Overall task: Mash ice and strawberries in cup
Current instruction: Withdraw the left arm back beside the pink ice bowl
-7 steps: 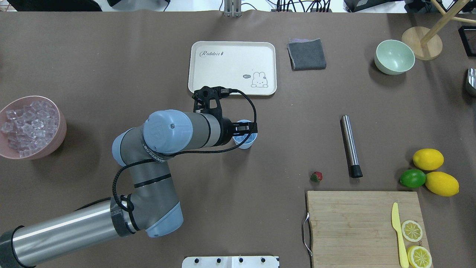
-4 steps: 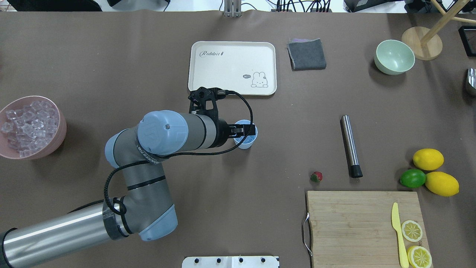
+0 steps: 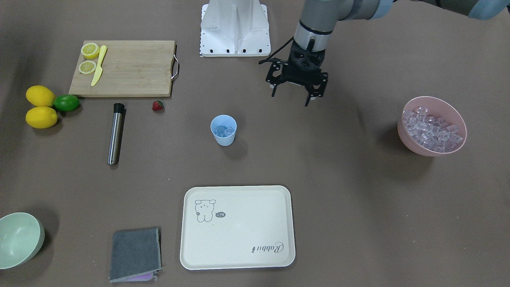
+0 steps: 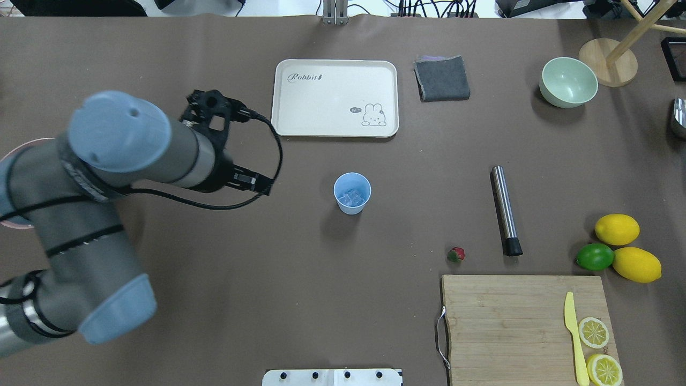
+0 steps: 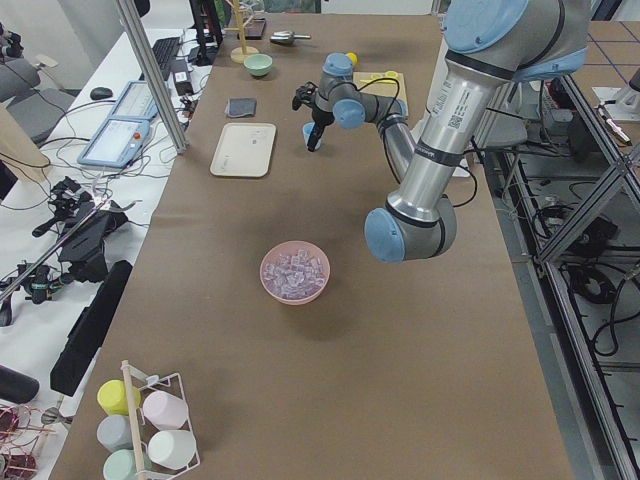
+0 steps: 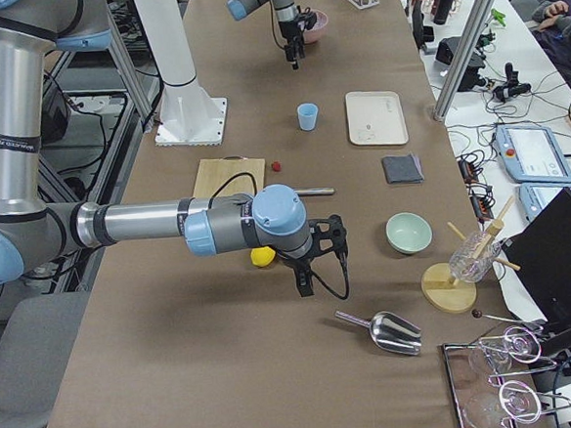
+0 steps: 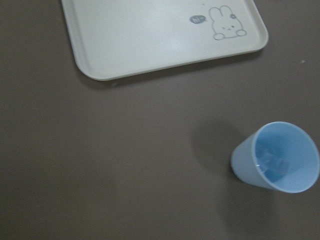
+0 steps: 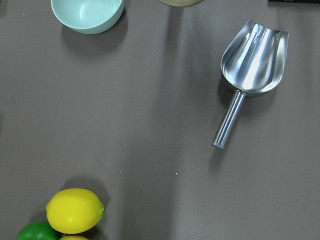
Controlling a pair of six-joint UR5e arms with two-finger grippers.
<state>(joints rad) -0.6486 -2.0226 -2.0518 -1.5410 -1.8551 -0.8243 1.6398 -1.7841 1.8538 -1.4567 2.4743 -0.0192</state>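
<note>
The light-blue cup (image 4: 352, 193) stands upright mid-table, also in the front view (image 3: 223, 129) and the left wrist view (image 7: 277, 157). A few clear ice cubes (image 4: 351, 199) lie in its bottom. More ice (image 3: 432, 125) fills the pink bowl (image 3: 402, 133) on the robot's left. The strawberry (image 4: 456, 254) lies on the table near the cutting board's corner. My left gripper (image 4: 263, 186) hovers left of the cup, apart from it, open and empty. My right gripper (image 6: 304, 289) shows only in the right side view, above the table near the lemons; it is open.
A steel muddler (image 4: 505, 210) lies right of the cup. A cream tray (image 4: 335, 98), grey cloth (image 4: 442, 78) and pale green bowl (image 4: 568, 82) sit at the far side. The cutting board (image 4: 509, 321) holds a yellow knife and lemon slices; lemons (image 4: 617, 229) and a lime (image 4: 594, 257) lie beside it. A metal scoop (image 8: 252, 60) lies at far right.
My left arm has drawn back to the left, away from above the cup, toward the pink bowl. The cup now stands uncovered with ice in it.
</note>
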